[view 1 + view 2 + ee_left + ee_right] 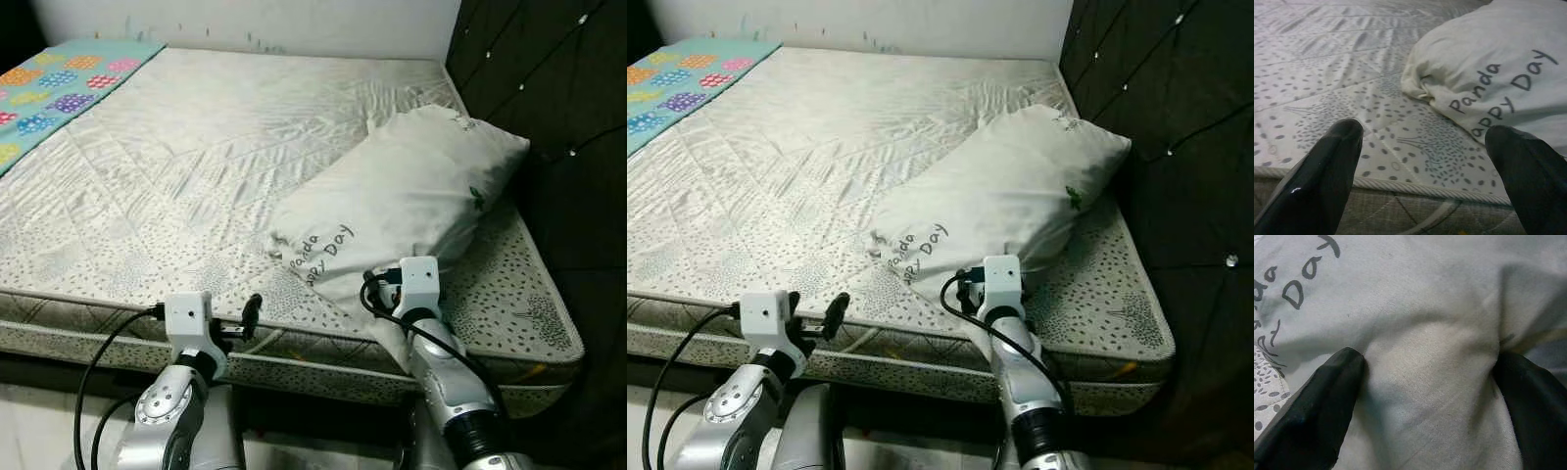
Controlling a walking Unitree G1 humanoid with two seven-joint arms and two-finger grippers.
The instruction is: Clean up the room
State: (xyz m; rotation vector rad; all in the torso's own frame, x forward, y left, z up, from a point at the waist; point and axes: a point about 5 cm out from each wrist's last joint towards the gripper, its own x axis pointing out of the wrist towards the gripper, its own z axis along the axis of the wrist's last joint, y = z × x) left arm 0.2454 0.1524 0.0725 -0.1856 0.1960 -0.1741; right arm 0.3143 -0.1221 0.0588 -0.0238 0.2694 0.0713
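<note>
A: Two tools were noted at the near edge of the bed. The right tool (1425, 377) was seen pushed into the near corner of the pillow (411, 196), its fingers (1317, 401) spread wide with a bulge of pillowcase between them; whether the cloth was truly pinched could not be told.

B: And the left tool (1425, 166)?

A: It was seen held wide open and empty, just over the mattress edge, with the pillow's printed corner lying ahead of it and toward the robot's right.

B: How was the pillow lying?

A: It was found on the right part of the mattress (196, 166), its long axis running diagonally from the near edge up toward the dark tufted headboard (549, 88); its far end lay close to the headboard, though contact could not be confirmed. The right arm was judged much the nearer, being already in contact. The coming move was judged to turn on that diagonal: the pillow would likely need to be squared against the headboard.

B: Surface and room?

A: A bare quilted mattress with a speckled border was recorded, creased near the middle. A teal patterned blanket (59, 83) was seen at the far left corner, and a pale wall behind.
</note>
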